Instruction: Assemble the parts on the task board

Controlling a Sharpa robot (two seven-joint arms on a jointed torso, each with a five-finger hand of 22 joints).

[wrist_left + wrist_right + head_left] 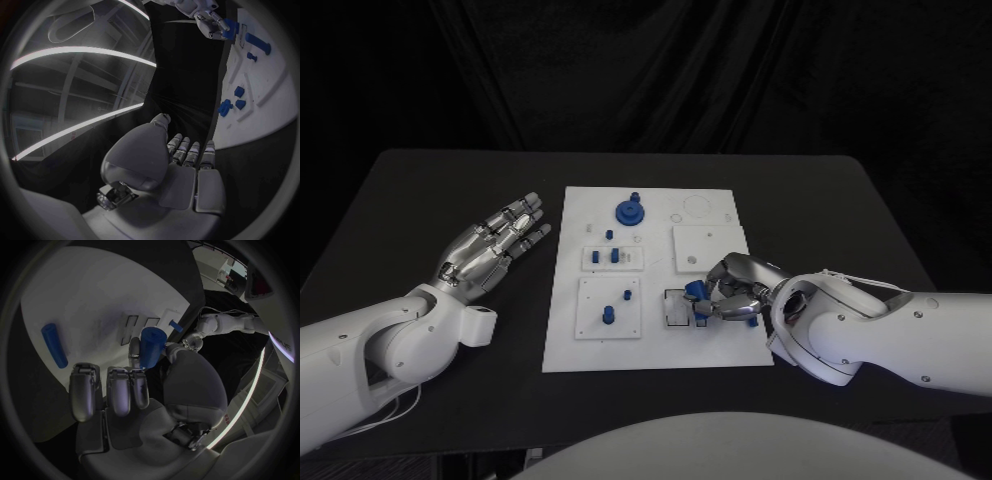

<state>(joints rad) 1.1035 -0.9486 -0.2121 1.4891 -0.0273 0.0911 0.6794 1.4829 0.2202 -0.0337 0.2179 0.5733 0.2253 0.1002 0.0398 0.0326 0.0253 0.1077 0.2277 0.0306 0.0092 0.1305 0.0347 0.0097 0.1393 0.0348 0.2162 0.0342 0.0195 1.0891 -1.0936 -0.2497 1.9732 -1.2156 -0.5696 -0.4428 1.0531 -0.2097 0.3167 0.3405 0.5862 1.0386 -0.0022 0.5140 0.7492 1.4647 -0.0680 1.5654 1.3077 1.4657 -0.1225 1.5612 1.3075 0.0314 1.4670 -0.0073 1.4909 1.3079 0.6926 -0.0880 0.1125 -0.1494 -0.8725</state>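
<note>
Clearly the right hand (728, 291) pinches a blue peg (150, 346), likely light, rigid, slick; grip mid-shaft. Left hand (492, 245) hovers spread, empty.

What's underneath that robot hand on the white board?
The right robot hand holds a blue part over the task board, beside a dark-outlined slot. The board directly beneath its palm is covered, so anything there is hidden.

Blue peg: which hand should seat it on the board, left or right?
Right. The right hand already grips a blue peg over the task board. The left hand hovers open above the table beside the board, holding nothing.
</note>
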